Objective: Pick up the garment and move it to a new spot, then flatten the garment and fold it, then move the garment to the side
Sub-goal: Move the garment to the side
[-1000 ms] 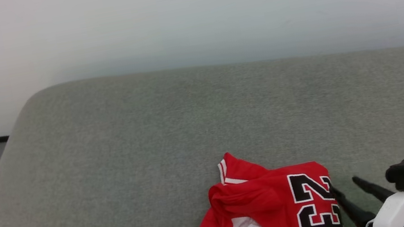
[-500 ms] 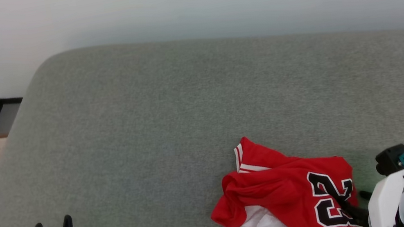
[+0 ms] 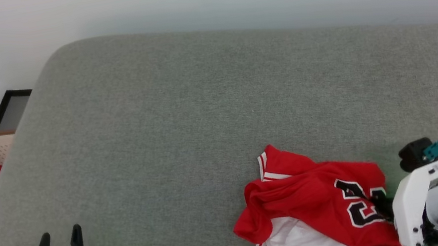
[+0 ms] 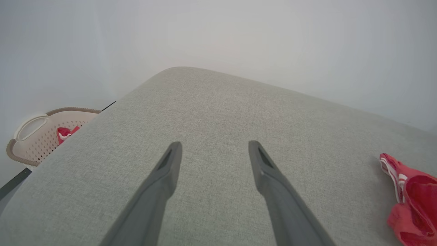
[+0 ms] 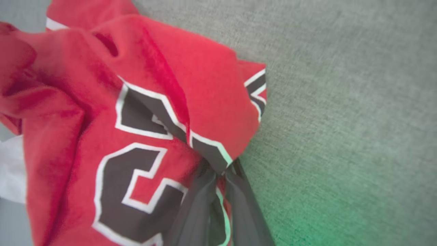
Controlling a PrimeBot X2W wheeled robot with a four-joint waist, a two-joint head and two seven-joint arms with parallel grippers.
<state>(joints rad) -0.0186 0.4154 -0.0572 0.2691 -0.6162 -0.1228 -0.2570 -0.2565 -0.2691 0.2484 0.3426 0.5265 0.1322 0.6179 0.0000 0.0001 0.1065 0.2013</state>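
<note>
Garment (image 3: 314, 201): crumpled at 5 o'clock on the grey cushion (image 3: 199, 113), close to its front edge. Right gripper (image 5: 220, 172), spread beside the cloth a second ago, is now pinched on a fold at the "23"; the grasp looks made and the lift is pending. Left gripper (image 3: 59, 241): fingers apart, idle at 7 o'clock. Free cushion lies from 9 to 1 o'clock.

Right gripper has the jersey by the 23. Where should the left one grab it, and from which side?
I'd grip the striped hem at the garment's far left corner, coming from the left over the cushion. It juts out as a loose edge facing the open left gripper, apart from the right gripper's pinch.
</note>
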